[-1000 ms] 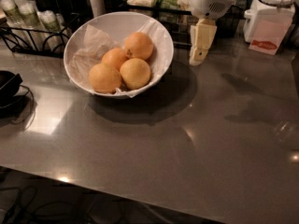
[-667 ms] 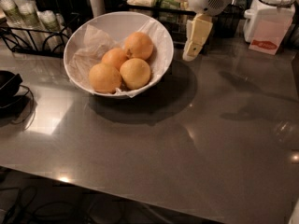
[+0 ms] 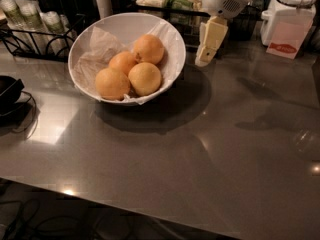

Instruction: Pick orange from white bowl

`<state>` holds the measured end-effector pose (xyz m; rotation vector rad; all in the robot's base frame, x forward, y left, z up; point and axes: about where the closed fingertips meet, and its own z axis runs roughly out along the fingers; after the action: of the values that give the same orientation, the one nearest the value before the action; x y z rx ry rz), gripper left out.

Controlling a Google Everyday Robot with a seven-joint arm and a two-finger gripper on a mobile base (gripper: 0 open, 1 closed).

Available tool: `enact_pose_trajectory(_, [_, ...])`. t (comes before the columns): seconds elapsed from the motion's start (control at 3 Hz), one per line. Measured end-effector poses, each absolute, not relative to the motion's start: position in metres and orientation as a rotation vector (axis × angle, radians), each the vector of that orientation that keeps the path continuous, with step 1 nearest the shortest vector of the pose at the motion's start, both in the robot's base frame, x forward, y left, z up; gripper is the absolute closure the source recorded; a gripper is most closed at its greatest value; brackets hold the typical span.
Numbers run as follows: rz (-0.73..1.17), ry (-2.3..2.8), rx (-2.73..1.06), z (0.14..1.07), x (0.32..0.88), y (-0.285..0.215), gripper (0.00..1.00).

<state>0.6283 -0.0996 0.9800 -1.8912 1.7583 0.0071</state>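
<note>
The 4 oranges have not moved. The orange (image 3: 144, 78) I want sits in the white bowl (image 3: 177, 49), toward the table's (image 3: 200, 174) far left corner. By the far edge, the gripper (image 3: 202, 60) has slid closer to the bowl's right rim. It carries nothing, and it is fully open. I think the reach comes next.

Grey glossy countertop (image 3: 200, 174). Back left: black wire rack (image 3: 30, 36) holding pale cups (image 3: 22, 14). Left edge: black device (image 3: 7, 91) with cable (image 3: 25, 109). Back right: white lidded container (image 3: 290, 9) with red label (image 3: 284, 40), right of the gripper (image 3: 202, 59), which hangs above the counter.
</note>
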Motion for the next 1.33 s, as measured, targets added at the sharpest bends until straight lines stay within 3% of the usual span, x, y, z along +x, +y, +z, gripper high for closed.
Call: enact_pose_trajectory(1.33, [0.096, 1.742, -1.757, 0.98, 0.649, -0.085, 0.0])
